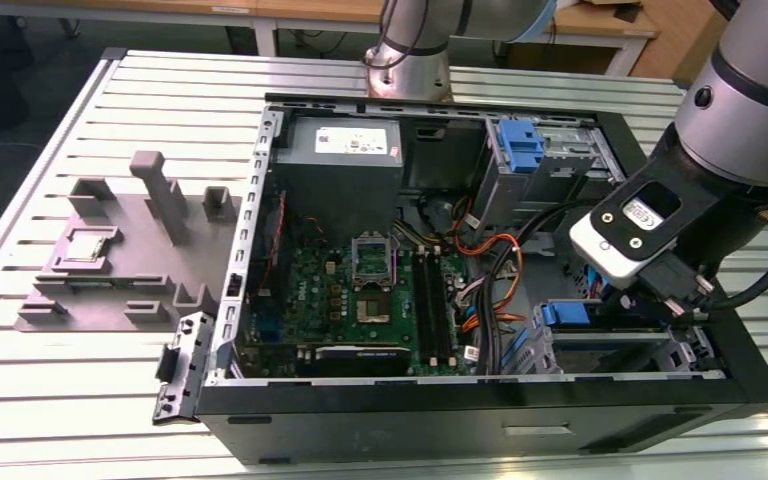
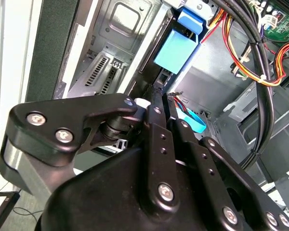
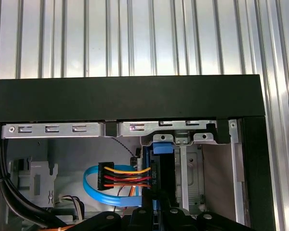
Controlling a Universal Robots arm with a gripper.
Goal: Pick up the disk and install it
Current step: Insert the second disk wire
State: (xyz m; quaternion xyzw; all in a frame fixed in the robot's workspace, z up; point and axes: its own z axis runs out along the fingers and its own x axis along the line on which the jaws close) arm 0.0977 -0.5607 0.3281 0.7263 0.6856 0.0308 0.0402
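At the exterior view's left, on a slatted metal table (image 1: 37, 400): a grey fixture plate (image 1: 131, 250) with upright blocks, lying just beside an open computer case (image 1: 491, 395).

Inside the case, from its left wall: a green motherboard (image 1: 357, 290), with a grey metal box (image 1: 337, 145) against the far edge. Then a tangle of orange, red and black cables (image 1: 491, 290) along the middle.

Toward the case's right edge, in the corner nearest the camera: the disk (image 1: 571, 313), seen as a blue carrier tab at the mouth of a metal drive bay (image 1: 611, 350). Reaching down into that same corner: the gripper (image 1: 671, 298).

In the first wrist view, shows the disk edge-on as 1 dark slab, standing upright between the 2 fingers (image 3: 142, 214). Looks pinched narrowly on the slab, jaws nearly together.

Judged as the install step, pick-up done, disk already down in the bay. Calls for letting go of the slab and keeping clear of the cables just beside it.
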